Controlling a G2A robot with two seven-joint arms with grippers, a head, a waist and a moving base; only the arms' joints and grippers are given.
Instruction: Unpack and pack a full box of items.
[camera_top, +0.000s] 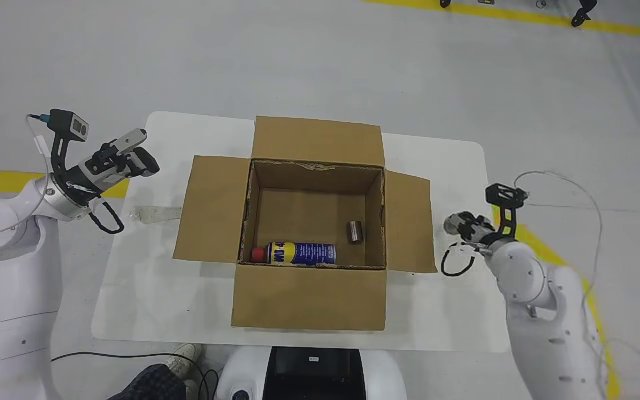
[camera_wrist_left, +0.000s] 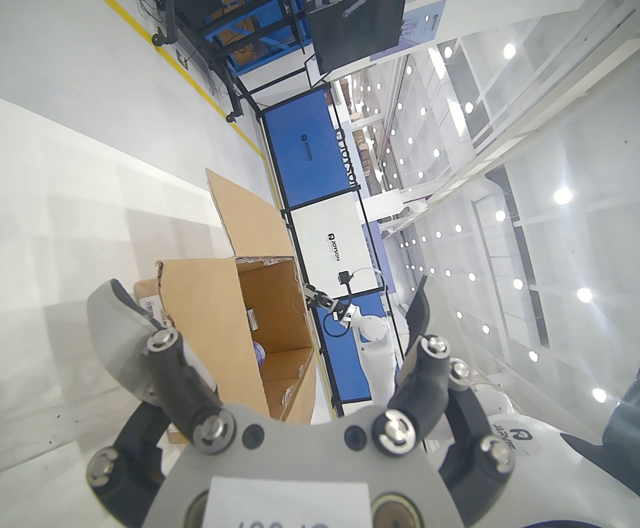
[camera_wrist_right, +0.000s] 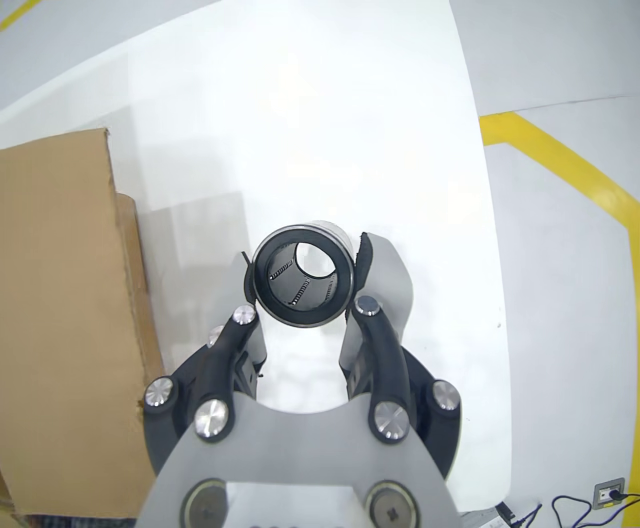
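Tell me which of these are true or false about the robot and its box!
1. The right gripper holds a metal cylinder. True.
2. The box is closed. False: all its flaps are folded open.
3. A spray can lies inside the box. True.
4. The left gripper holds the spray can. False: it is open and empty, out beside the box.
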